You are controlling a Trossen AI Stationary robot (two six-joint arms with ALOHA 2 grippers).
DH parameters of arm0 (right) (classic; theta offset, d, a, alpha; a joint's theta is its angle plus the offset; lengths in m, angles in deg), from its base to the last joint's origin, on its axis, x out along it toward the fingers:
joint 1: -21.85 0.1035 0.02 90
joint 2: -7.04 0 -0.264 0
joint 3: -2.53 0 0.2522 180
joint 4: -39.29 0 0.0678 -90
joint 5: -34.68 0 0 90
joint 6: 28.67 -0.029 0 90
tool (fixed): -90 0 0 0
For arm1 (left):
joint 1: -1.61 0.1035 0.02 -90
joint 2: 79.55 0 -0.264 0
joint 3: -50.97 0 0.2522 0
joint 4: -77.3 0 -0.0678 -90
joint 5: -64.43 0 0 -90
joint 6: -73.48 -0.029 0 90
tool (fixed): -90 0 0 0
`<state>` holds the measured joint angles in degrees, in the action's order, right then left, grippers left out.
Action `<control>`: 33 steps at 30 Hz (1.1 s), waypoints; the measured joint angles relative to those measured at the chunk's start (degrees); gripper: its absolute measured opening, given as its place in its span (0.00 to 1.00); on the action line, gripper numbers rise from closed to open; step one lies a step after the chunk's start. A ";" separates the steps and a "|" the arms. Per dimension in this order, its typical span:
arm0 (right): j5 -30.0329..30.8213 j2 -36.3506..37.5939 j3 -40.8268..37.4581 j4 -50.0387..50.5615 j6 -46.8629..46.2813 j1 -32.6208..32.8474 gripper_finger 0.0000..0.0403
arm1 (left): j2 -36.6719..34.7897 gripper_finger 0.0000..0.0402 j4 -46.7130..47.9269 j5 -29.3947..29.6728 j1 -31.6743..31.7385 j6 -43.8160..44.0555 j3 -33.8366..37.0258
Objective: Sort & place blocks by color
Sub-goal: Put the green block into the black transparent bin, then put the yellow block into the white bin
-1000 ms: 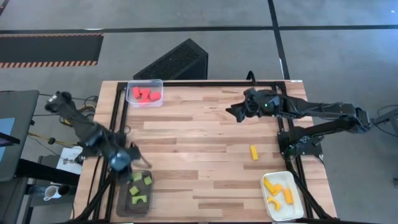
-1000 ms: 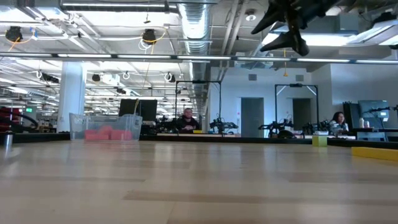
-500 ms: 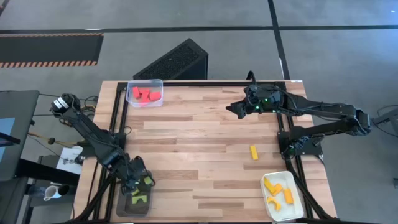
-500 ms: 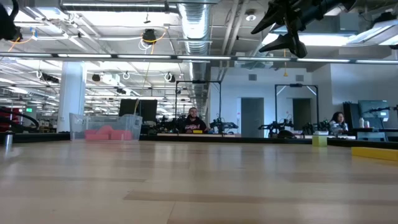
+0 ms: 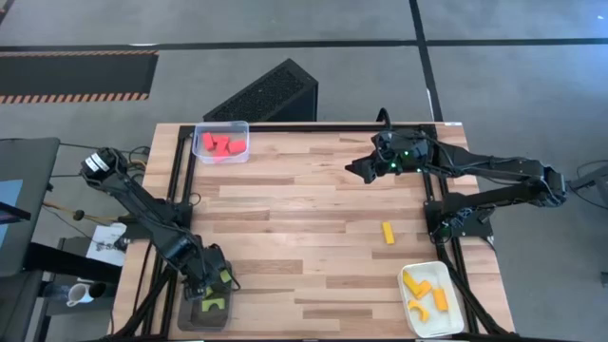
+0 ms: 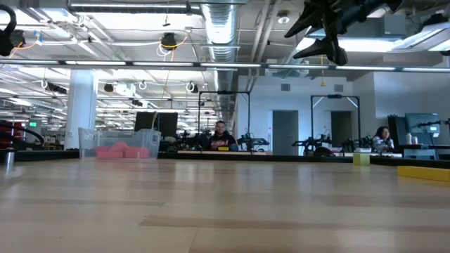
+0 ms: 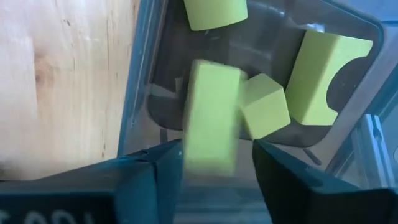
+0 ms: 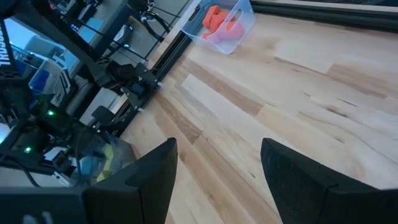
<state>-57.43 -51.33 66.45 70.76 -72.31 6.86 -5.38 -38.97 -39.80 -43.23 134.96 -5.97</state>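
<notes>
Down at the lower left of the high view, the left gripper [image 5: 213,281] sits over the dark grey tray [image 5: 190,319]. In the left wrist view its two dark fingers [image 7: 152,177] stand apart with a light green bar [image 7: 212,118] between them at the tips; the bar looks blurred, and whether either finger touches it cannot be told. Just beyond it in the tray lie a green cube [image 7: 266,113], a green arch [image 7: 328,78] and another green piece [image 7: 214,12].

Farther out, the right gripper [image 5: 361,169] hangs above the upper middle of the table [image 5: 304,209], fingers spread and empty. A lone yellow-orange block [image 5: 388,233] lies on the wood right of centre, well apart from both grippers. More yellow-orange pieces fill the white tray [image 5: 454,318] at lower right, and red blocks [image 5: 219,144] sit in the clear tray [image 5: 237,126] at upper left.
</notes>
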 joint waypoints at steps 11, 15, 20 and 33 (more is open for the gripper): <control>-0.13 0.00 0.00 -0.03 0.02 -0.23 0.63 | -1.07 0.64 3.23 -5.88 3.30 -7.46 -4.37; -0.88 0.00 0.00 0.05 0.02 -0.22 0.63 | -3.64 0.66 3.84 -2.79 6.58 -13.98 -9.11; -2.34 0.00 0.00 0.24 0.01 1.14 0.63 | -7.69 0.66 6.29 8.66 12.13 -22.26 -15.14; -2.78 -0.70 0.00 17.41 -17.61 14.79 0.63 | -17.35 0.66 -6.77 27.00 32.94 -41.73 -16.46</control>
<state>-60.20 -52.03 66.45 88.17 -89.92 21.66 -22.73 -45.74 -12.80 -10.29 93.23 -22.43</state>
